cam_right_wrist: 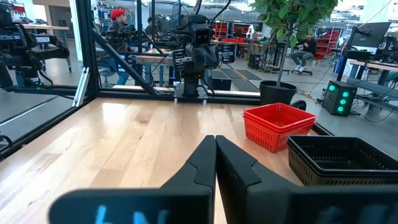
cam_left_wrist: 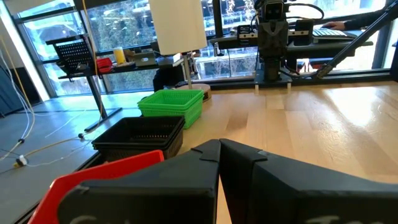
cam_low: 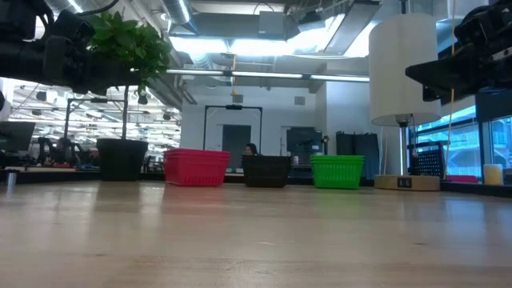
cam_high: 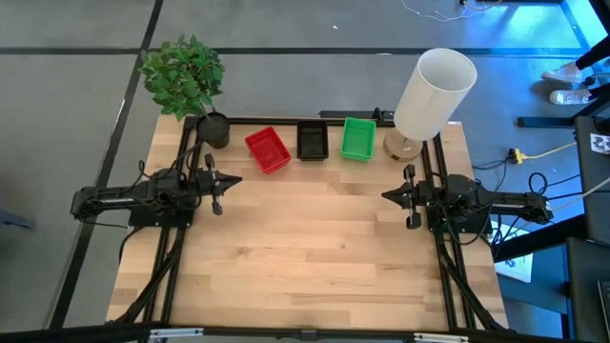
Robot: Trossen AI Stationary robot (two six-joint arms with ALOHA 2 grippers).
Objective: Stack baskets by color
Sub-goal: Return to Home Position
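Up at 12 o'clock on the tabletop (cam_high: 315, 252), the baskets (cam_low: 264, 170) sit in a row of three piles, one for each color. The red pile (cam_high: 268, 150) is toward 11 o'clock, near the plant pot (cam_high: 213, 130). It is turned a little crooked. The black pile (cam_high: 312, 140) is right at 12 o'clock. The green pile (cam_high: 358, 138) is toward 1 o'clock, close to the white lamp (cam_high: 436, 90). The piles are near each other but do not touch.

No basket sits alone anywhere else on the tabletop. In the right wrist view, the red pile (cam_right_wrist: 278, 126) and the black pile (cam_right_wrist: 339, 158) both show more than one rim, one inside the other. How many baskets are in each pile cannot be counted.

The left claw (cam_high: 221, 189) hangs at 9 o'clock, above the wood and well away from the piles. Its two fingers are pressed together and hold nothing. The right claw (cam_high: 400, 197) hangs at 3 o'clock, also up off the wood and also far from the piles. Its fingers are pressed together too, with nothing between them.

So the sorting looks done: red with red, black with black, green with green. Nothing looks left to pick up. The only job left seems to be for both arms to tuck back into their resting spots at the sides, and they look almost there.
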